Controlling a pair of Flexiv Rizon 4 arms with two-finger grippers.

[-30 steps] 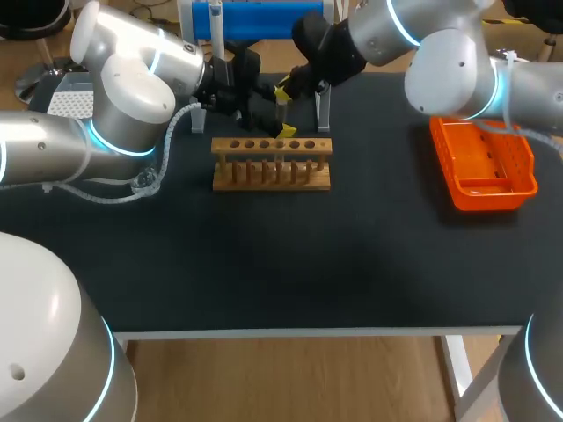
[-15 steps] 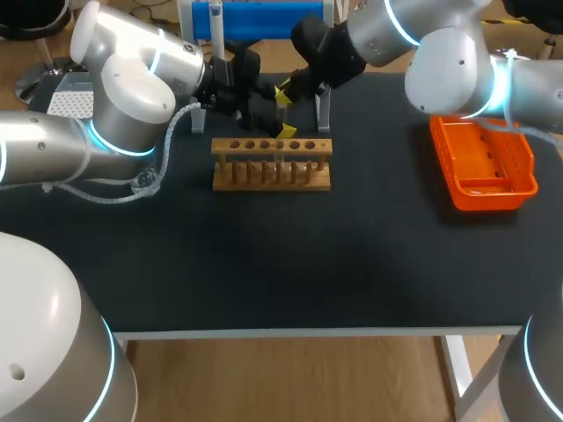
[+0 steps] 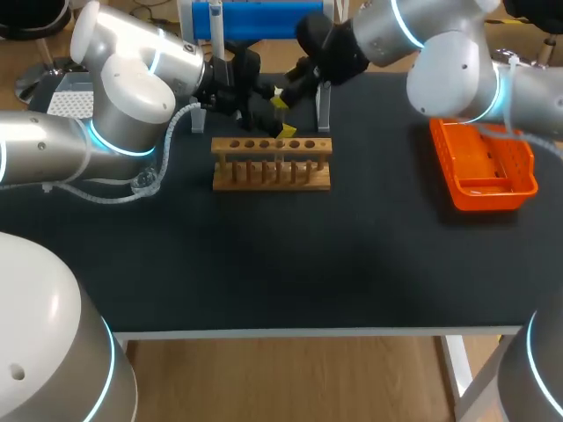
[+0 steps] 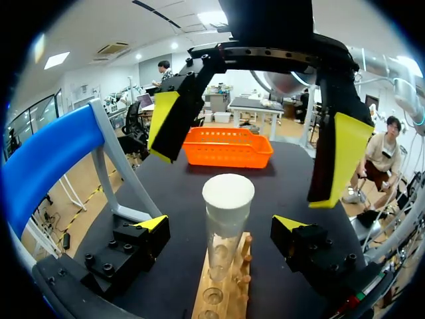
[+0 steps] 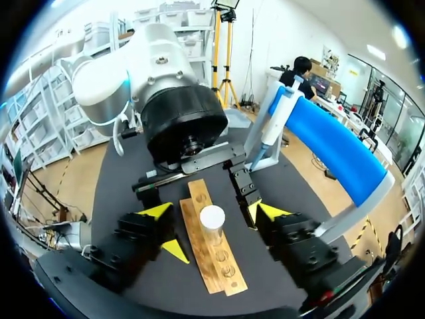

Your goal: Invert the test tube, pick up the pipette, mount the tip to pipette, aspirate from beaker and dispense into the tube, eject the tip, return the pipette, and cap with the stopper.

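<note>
Both the left gripper and right gripper hung released around the racked test tube; a centred, gentle close seemed wise.

Right end effector slightly higher, farther back.

Test tube upright in rack; stand just behind rack; basket well right of rack.

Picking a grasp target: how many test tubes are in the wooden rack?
1. The clear, white-topped test tube stands upright in the light wooden rack, between the open left gripper and right gripper; other visible holes look empty.
</note>
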